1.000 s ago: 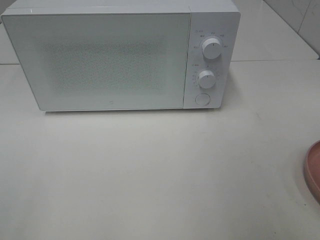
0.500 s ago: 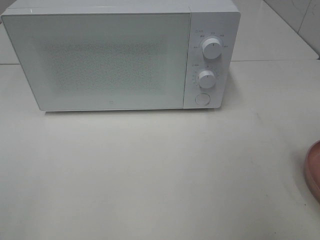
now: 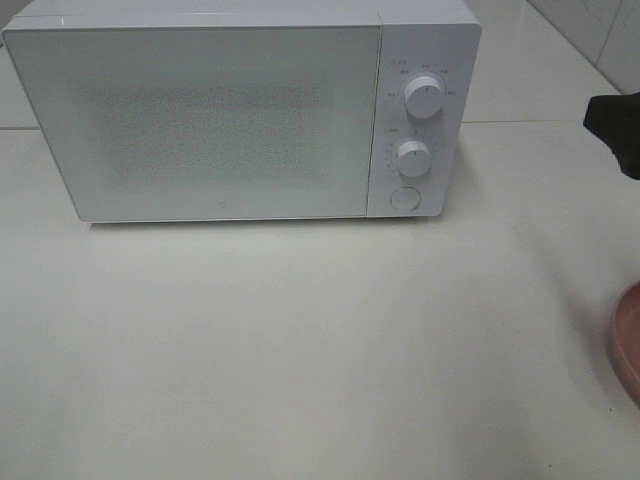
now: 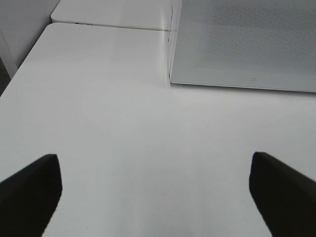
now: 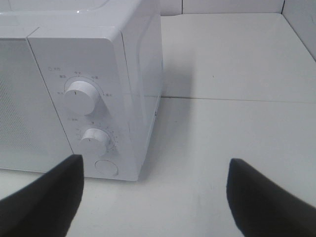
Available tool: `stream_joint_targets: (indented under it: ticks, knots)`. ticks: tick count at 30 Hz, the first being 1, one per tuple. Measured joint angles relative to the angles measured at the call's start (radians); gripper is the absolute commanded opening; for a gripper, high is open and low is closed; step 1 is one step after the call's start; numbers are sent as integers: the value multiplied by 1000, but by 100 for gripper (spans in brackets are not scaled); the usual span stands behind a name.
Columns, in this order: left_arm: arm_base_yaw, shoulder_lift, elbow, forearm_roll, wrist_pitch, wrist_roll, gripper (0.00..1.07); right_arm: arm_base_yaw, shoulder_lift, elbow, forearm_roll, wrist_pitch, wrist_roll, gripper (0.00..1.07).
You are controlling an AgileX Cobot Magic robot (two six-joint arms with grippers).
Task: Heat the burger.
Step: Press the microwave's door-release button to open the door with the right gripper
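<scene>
The burger is out of view in every frame. The white microwave (image 3: 240,110) stands at the back of the table with its door shut. My left gripper (image 4: 153,163) is open over bare table, near the microwave's (image 4: 247,44) left front corner, with nothing between its fingers. My right gripper (image 5: 155,165) is also open and empty, facing the microwave's control panel (image 5: 89,118) with two knobs and a round button. A dark part of my right arm (image 3: 617,128) shows at the right edge of the exterior high view.
The rim of a pink plate (image 3: 628,340) pokes in at the table's right edge. A seam between table tops (image 3: 540,122) runs behind the microwave. A tiled wall (image 3: 600,30) rises at the back right.
A dark part of my right arm has come into the exterior high view at the right edge. The microwave has not moved.
</scene>
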Motion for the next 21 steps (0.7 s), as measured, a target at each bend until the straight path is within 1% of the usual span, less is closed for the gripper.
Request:
stream_joint_targets:
  ticks: [1,3,6,7,9,10,12,14,15,16,20,21]
  knots:
    - [0,0,0,0,0,0,98,0,0,0,0,0,0,74]
    - [0,0,0,0,0,0,98,0,59,0,0,-69,0,74]
    - [0,0,0,0,0,0,98,0,97,0,0,-115,0,73]
    - [0,0,0,0,0,0,98,0,140,0,0,-170,-1,73]
    - [0,0,0,0,0,0,98,0,158,0,0,-192,-1,73]
    - [0,0,0,0,0,0,98,0,203,0,0,-245,-13,73]
    - [0,0,0,0,0,0,98,0,222,0,0,-266,-23,73]
    - [0,0,0,0,0,0,98,0,292,0,1,-339,-56,73]
    - [0,0,0,0,0,0,98,0,292,0,1,-339,-56,73]
    - [0,0,0,0,0,0,98,0,333,0,8,-378,-76,73]
    - [0,0,0,0,0,0,98,0,392,0,36,-438,-106,73]
    - [0,0,0,0,0,0,98,0,432,-1,56,-480,-125,73]
